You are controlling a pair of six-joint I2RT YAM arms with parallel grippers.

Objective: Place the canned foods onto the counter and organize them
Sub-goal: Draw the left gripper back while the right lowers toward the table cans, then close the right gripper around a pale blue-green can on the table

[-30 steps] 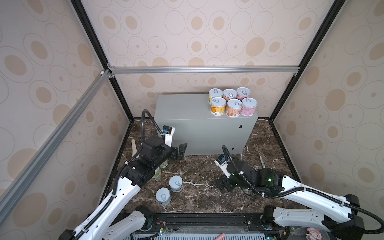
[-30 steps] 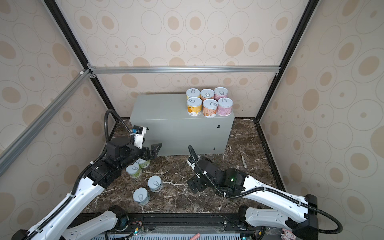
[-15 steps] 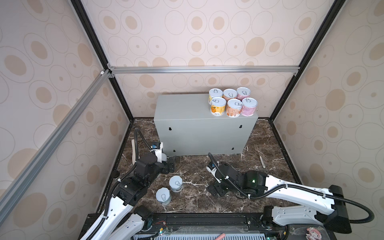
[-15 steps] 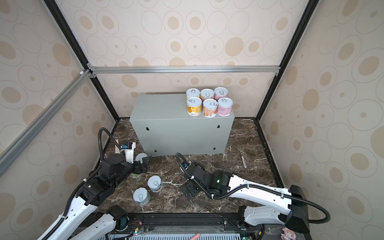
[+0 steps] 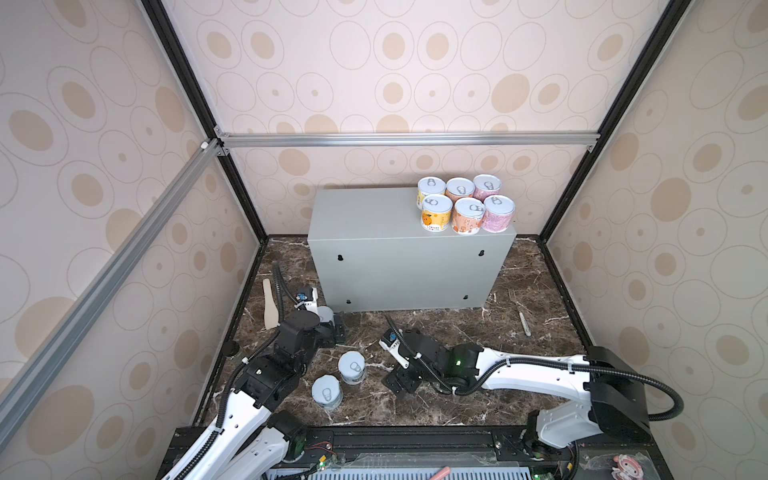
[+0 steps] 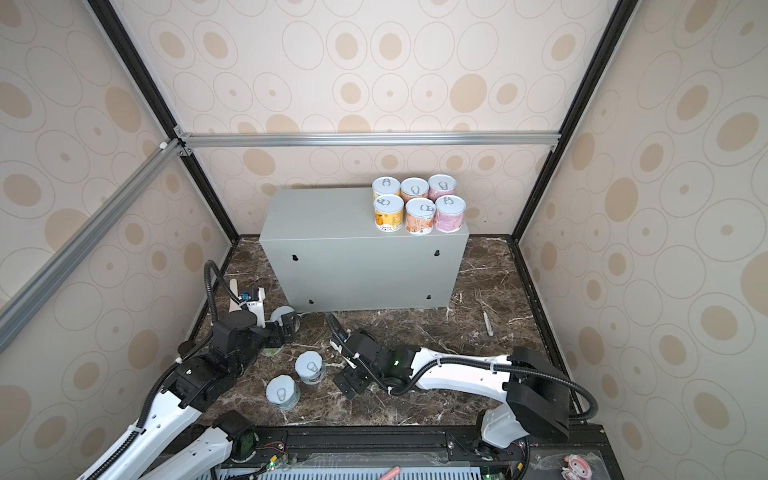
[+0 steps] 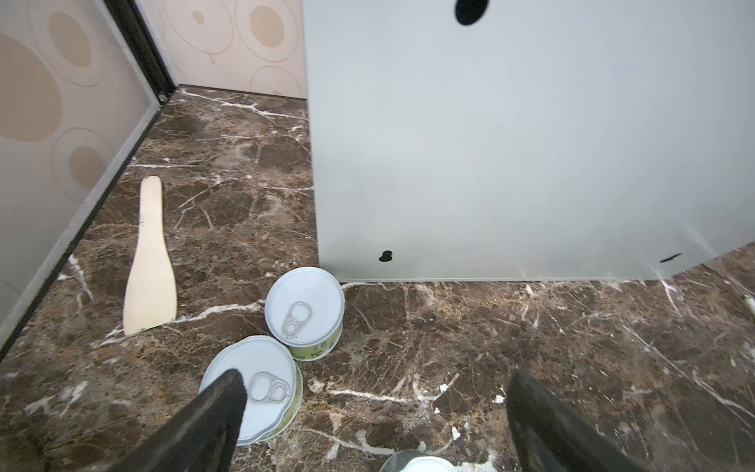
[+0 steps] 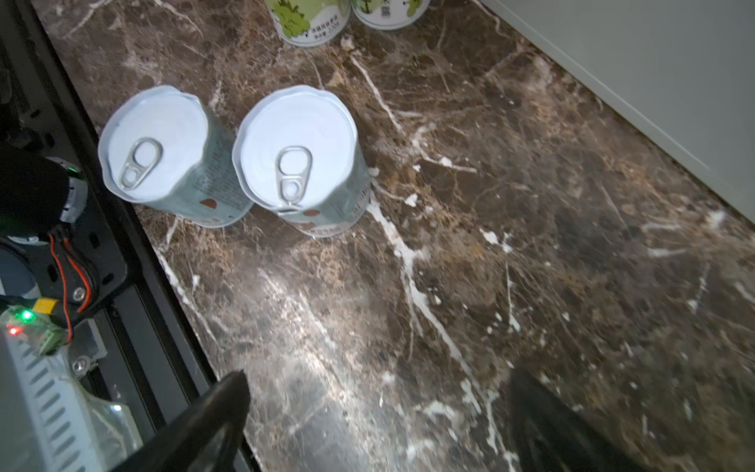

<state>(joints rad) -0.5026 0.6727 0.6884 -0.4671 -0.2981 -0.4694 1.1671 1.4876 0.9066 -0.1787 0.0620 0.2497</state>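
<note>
**Four cans on the floor, both pincers open and empty**

At lower left in both top views a wooden spatula (image 5: 270,305) lies along the wall and has no part in the job. Just right of it the left gripper (image 5: 334,330) hangs well above the floor in front of the counter (image 5: 374,216), jaws wide apart, holding nothing. The arm hides most of what lies beneath it. The left wrist view fills that in: two green cans (image 7: 304,310), lids up and touching, one just beside the counter's front. One finger (image 7: 220,408) overlaps the nearer lid, though contact cannot be told. It is probably lining up on a green can.

At bottom centre two blue cans (image 5: 352,365) stand side by side. Just right of them is the right gripper (image 5: 401,380), jaws spread and empty; the right wrist view shows the cans ahead and clear of its fingers.

Upper right of centre, six cans (image 5: 468,214) pack the counter's right end in two rows, paired front to back: yellow, orange, pink. The bare left part is presumably kept for green and blue. A fork (image 5: 519,311) lies on the marble floor (image 5: 457,328) at right.
</note>
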